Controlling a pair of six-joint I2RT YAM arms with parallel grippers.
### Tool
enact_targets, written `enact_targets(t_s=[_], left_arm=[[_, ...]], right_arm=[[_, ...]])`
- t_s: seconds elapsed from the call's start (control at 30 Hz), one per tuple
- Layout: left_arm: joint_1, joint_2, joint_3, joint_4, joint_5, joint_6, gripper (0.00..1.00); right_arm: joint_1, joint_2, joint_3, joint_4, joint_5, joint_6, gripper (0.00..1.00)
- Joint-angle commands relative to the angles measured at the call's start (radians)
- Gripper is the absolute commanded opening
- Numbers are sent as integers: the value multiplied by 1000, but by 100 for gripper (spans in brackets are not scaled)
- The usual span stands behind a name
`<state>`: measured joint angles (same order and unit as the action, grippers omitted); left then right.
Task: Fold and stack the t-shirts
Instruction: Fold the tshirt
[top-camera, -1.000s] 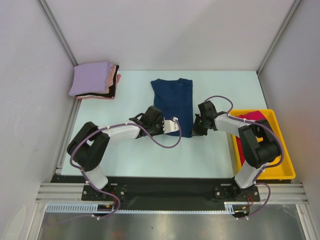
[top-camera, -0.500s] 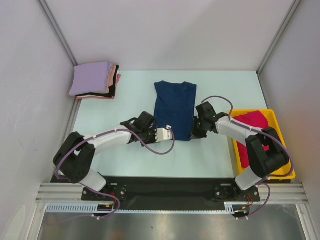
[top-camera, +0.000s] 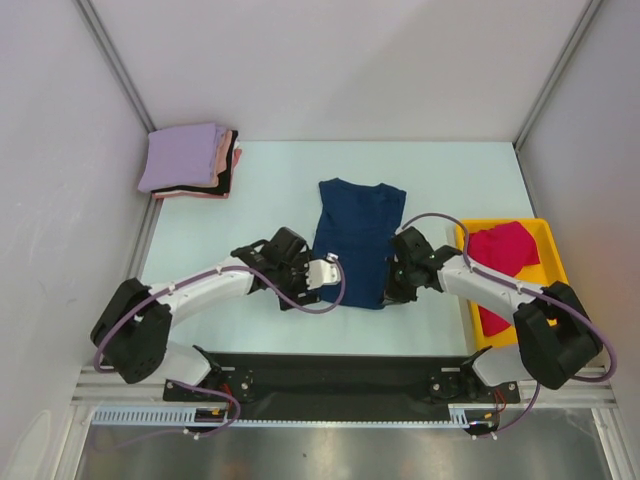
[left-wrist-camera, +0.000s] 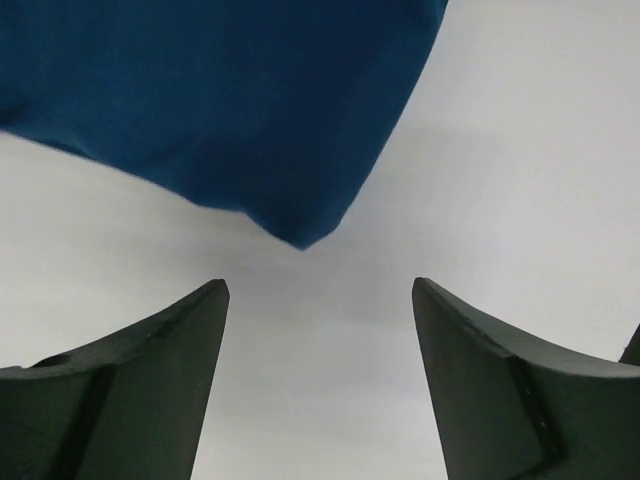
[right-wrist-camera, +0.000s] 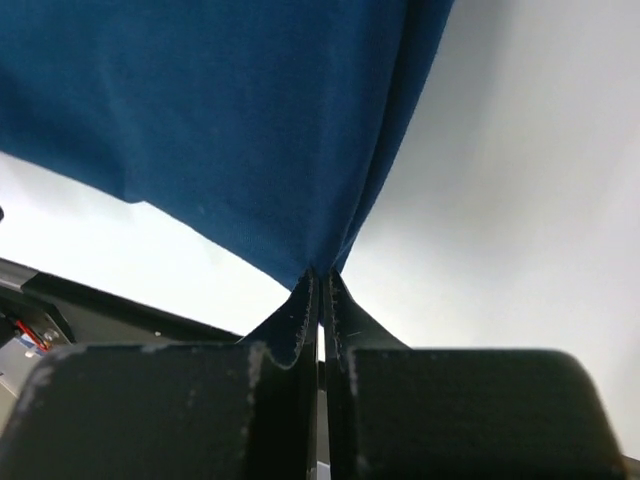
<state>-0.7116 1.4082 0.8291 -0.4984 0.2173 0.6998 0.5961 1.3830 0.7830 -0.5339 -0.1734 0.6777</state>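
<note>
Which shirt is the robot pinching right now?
The navy shirt, spread mid-table: the right end effector is shut on its corner. The folded stack and the crimson shirt in the tray lie untouched.

A yellow plastic tray (top-camera: 552, 258) sits at the right edge of the pale green table (top-camera: 230, 230).

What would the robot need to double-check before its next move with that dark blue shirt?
1. Right fingers clamped on a near corner of the navy blue cloth t-shirt: ok.
2. Left fingers holding the other near corner: not ok; they are open, with the corner just ahead of them.
3. Shirt spread out on the table, not bunched: ok.
4. Folded stack topped by a lavender shirt clear of both arms: ok.
5. Grip firmness: cannot tell.
</note>
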Motion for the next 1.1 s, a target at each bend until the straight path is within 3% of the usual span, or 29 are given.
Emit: enact_targets(t_s=[0.0,0.07,0.2,0.33,0.5,0.7,0.73,0.77,0.93,1.07], left_arm=[[-49,5,50,46,-24,35,81],[-63,9,53,50,-29,76,86],[-112,60,48,122,-59,122,85],[-173,103,15,144,-62,164,76],[-173,106,-79,219,-114,208,66],[-181,127,-87,262,-99,173,29],[-183,126,-88,259,-92,152,12],[-183,121,-87,253,-87,138,1],[-183,43,-50,140,-43,26,0],[-183,-49,8,-103,57,-39,0]], right_arm=[[-1,25,-14,37,-1,17,0],[-2,33,-39,55,-8,20,0],[-19,36,-82,106,-31,39,0],[-32,27,-108,115,-40,49,0],[-39,5,-111,110,-32,48,0],[-45,5,-114,107,-43,52,0],[-45,-7,-116,104,-41,51,0],[-45,-13,-111,97,-38,51,0],[-27,-87,-94,3,-20,63,0],[27,-208,-71,-127,-20,115,0]])
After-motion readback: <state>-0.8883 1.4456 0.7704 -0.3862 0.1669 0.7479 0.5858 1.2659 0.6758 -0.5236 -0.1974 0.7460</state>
